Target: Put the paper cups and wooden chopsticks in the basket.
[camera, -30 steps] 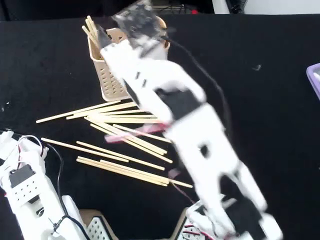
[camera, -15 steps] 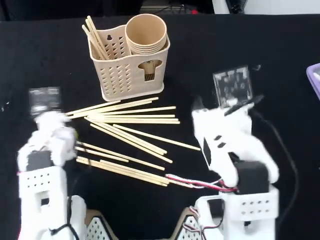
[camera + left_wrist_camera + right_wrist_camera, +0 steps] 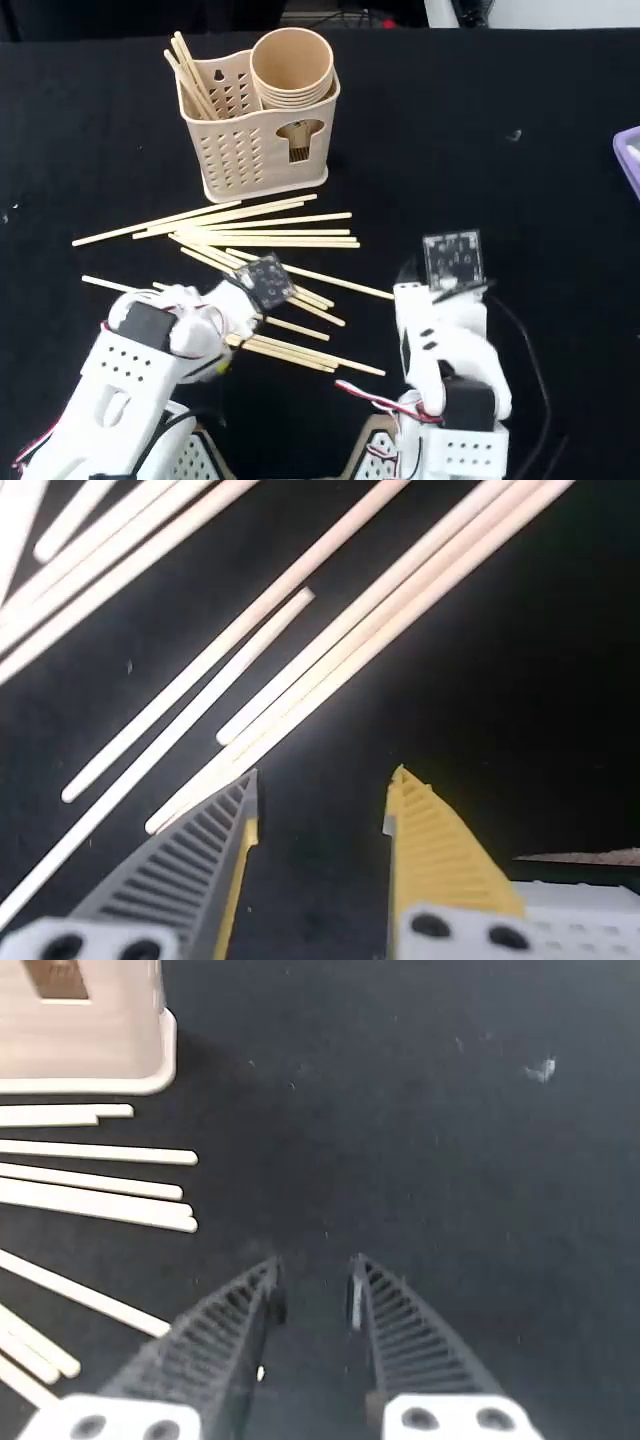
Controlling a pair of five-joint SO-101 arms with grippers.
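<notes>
A beige slotted basket (image 3: 260,140) stands at the back of the black table, with a stack of paper cups (image 3: 292,62) in one compartment and a few wooden chopsticks (image 3: 190,75) in the other. Several loose chopsticks (image 3: 255,238) lie scattered in front of it. My left arm (image 3: 150,345) leans over the near end of this pile. My left gripper (image 3: 325,773) is open just above the chopsticks (image 3: 300,670), holding nothing. My right gripper (image 3: 315,1263) hovers over bare cloth right of the pile, jaws a little apart and empty. The basket's corner (image 3: 90,1040) and chopstick ends (image 3: 110,1185) lie beyond it.
A purple object (image 3: 630,160) pokes in at the table's right edge. My right arm (image 3: 450,340) sits folded at the front right. Bare black cloth stretches right of the basket.
The right arm pulled back from the basket to the front right and folded down. The left arm swung from the front left over the loose chopsticks.
</notes>
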